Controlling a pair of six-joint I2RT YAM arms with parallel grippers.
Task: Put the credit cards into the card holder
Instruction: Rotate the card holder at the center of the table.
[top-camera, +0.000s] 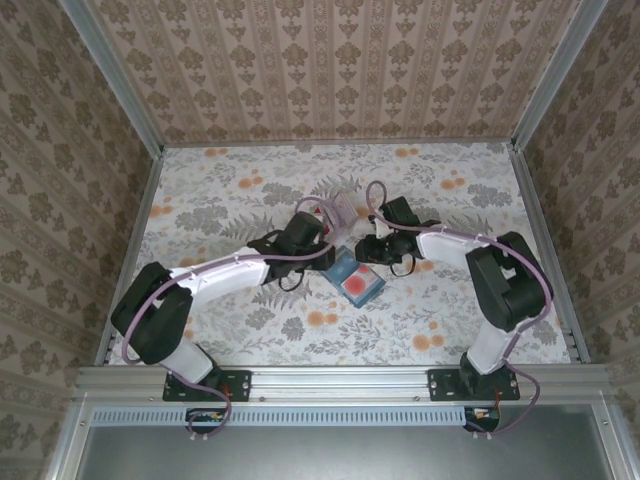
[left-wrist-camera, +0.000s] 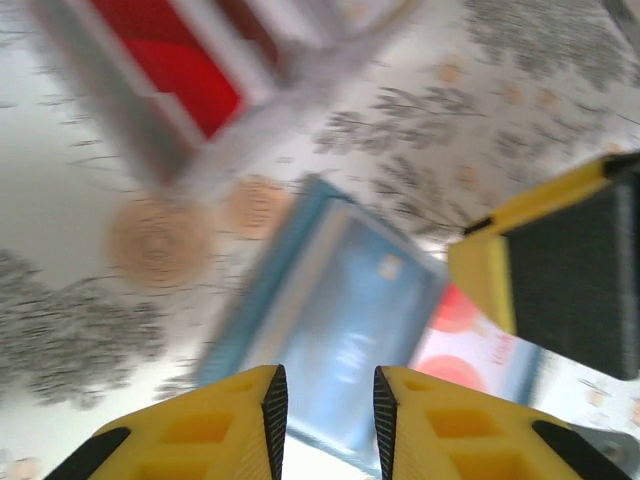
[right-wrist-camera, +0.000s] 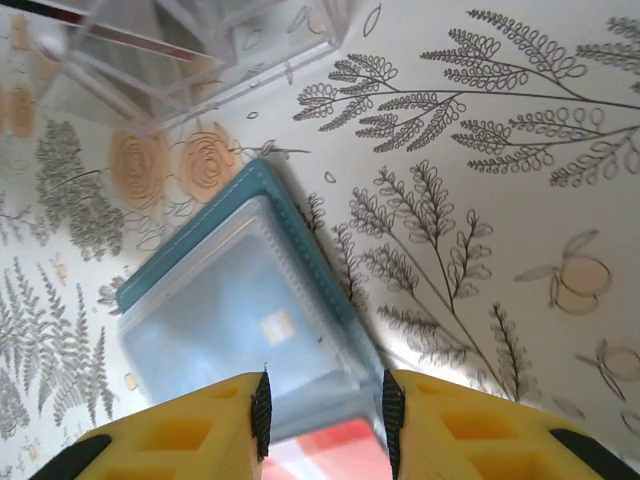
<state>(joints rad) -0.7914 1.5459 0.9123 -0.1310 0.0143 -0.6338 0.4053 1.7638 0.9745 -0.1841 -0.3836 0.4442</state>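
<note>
The card holder (top-camera: 345, 267) lies open mid-table, teal-edged, with a blue card (left-wrist-camera: 350, 320) under its clear sleeve. A red and white credit card (top-camera: 363, 287) rests on its near half. My left gripper (left-wrist-camera: 325, 410) hovers just above the card holder (left-wrist-camera: 268, 272), open, nothing between its pads. The red and white card (left-wrist-camera: 470, 345) shows beyond it. My right gripper (right-wrist-camera: 323, 415) is open low over the card holder (right-wrist-camera: 200, 235), the sleeve's corner lying between its fingers, the red and white card (right-wrist-camera: 330, 452) just beneath. More red cards stand in a clear box (left-wrist-camera: 180, 60).
The clear plastic box (top-camera: 338, 208) stands just behind the card holder, close to both grippers. One yellow finger of the right gripper (left-wrist-camera: 560, 270) reaches into the left wrist view. Metal rails and patterned walls bound the floral table (top-camera: 480, 200).
</note>
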